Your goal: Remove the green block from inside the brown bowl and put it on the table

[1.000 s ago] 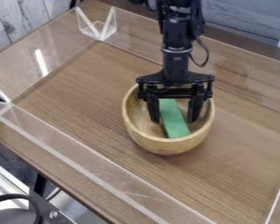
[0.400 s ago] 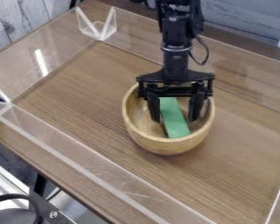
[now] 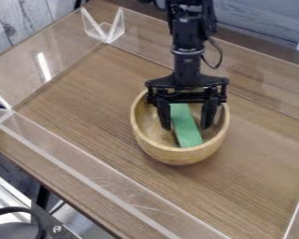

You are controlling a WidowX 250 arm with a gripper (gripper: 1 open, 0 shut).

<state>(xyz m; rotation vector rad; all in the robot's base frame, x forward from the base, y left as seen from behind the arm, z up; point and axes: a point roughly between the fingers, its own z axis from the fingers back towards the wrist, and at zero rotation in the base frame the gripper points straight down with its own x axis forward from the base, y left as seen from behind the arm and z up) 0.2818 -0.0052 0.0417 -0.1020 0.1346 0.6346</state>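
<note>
Clear acrylic walls (image 3: 64, 163) edge the table (image 3: 90, 103) on the side nearest to the camera, and behind them is a wide stretch of bare wood. Further in stands the brown bowl (image 3: 177, 151), and the green block (image 3: 185, 125) lies inside it, leaning on the inner slope. The gripper (image 3: 186, 114) points down into the bowl with its fingers (image 3: 156, 110) spread wide on both sides of the block, pinching nothing yet. I think the risk is here: the fingers stand near the thick rim, so when they close they may scrape the wall, or the tilted block may slip away. For putting it down there is much free room to the left.
</note>
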